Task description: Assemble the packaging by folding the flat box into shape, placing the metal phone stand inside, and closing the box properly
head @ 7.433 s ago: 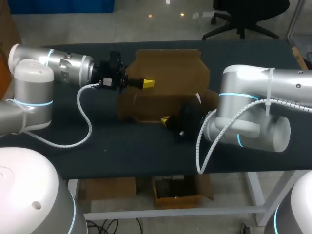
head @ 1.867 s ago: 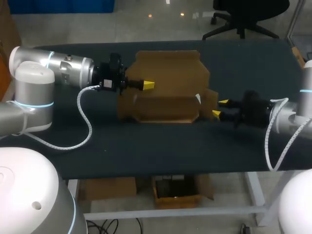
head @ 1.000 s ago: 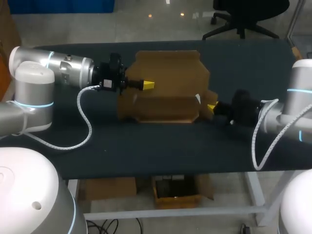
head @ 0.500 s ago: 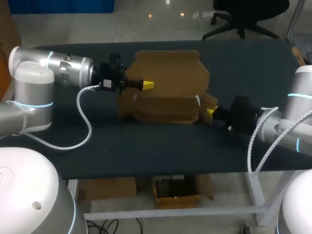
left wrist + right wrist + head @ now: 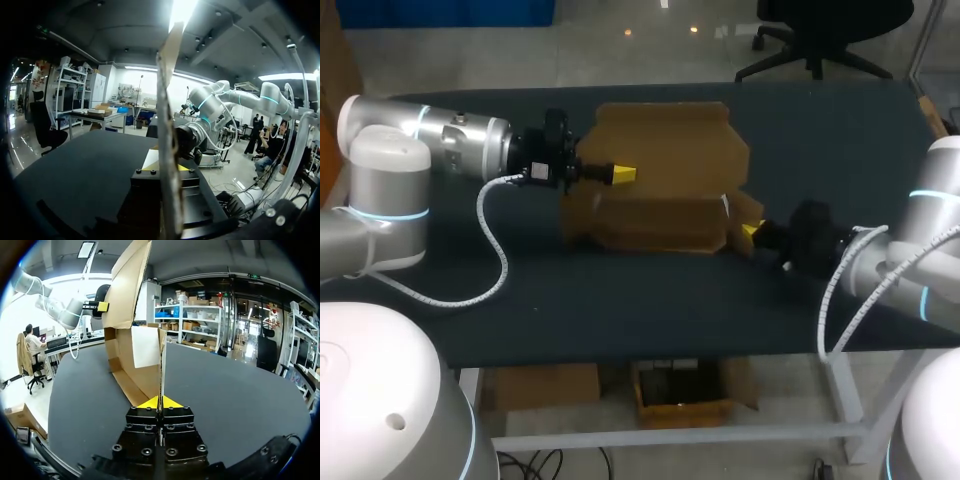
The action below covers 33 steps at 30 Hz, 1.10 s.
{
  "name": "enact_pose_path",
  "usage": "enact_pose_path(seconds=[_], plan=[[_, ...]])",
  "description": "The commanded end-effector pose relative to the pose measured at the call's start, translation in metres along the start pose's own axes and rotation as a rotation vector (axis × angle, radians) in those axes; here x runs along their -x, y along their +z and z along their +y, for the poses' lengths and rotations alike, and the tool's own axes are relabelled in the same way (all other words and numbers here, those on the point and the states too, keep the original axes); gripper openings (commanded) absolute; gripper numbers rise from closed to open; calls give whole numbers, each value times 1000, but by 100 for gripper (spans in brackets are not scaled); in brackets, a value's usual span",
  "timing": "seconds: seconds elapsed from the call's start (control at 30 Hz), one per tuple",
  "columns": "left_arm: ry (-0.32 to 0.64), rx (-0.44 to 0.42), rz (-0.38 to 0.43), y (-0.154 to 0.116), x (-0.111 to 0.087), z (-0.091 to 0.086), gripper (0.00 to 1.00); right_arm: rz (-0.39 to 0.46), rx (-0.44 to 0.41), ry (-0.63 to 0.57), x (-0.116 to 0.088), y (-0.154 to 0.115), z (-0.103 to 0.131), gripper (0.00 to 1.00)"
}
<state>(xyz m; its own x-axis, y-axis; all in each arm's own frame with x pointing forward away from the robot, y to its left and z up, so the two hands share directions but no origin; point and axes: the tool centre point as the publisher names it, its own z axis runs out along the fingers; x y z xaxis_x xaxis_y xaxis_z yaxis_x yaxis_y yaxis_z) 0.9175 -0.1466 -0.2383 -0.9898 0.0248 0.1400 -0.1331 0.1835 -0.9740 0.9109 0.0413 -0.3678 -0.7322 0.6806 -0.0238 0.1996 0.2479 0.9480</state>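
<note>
The right gripper has its yellow tips pressed together on the thin edge of the side flap, which stands edge-on between them. This puts it at the right end of the box, low against the dark table. The left gripper is likewise clamped, one finger on either face of the tall rear panel. It sits at the box's left end, well above the table.

The box lies mid-table and is only partly raised. Its low front wall is up, and the rear panel with the lid stands open behind it, showing bare brown card inside. The metal phone stand shows in no view, so I cannot tell where it is.

The step in hand looks like the folding of the flat box, so the task is early. The next move likely calls for the right arm to swing the side flap inward across the box's right end until it stands square to the front wall. The left arm would brace the rear panel meanwhile. The card should bend along its crease rather than buckle.
</note>
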Motion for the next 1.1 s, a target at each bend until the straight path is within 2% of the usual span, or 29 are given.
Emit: enact_pose_path(seconds=[0.03, 0.53, 0.8, 0.9, 1.1], plan=[[1, 1, 2, 4, 1, 5, 0, -17, 4, 1, -4, 8, 1, 0], [1, 1, 2, 4, 1, 5, 0, -68, 9, 29, -6, 15, 1, 0], [1, 1, 2, 4, 1, 5, 0, -153, 7, 54, -14, 14, 2, 11], [1, 1, 2, 4, 1, 5, 0, -175, 3, 64, -16, 15, 1, 23], [1, 1, 2, 4, 1, 5, 0, -207, 1, 88, -22, 18, 0, 25]])
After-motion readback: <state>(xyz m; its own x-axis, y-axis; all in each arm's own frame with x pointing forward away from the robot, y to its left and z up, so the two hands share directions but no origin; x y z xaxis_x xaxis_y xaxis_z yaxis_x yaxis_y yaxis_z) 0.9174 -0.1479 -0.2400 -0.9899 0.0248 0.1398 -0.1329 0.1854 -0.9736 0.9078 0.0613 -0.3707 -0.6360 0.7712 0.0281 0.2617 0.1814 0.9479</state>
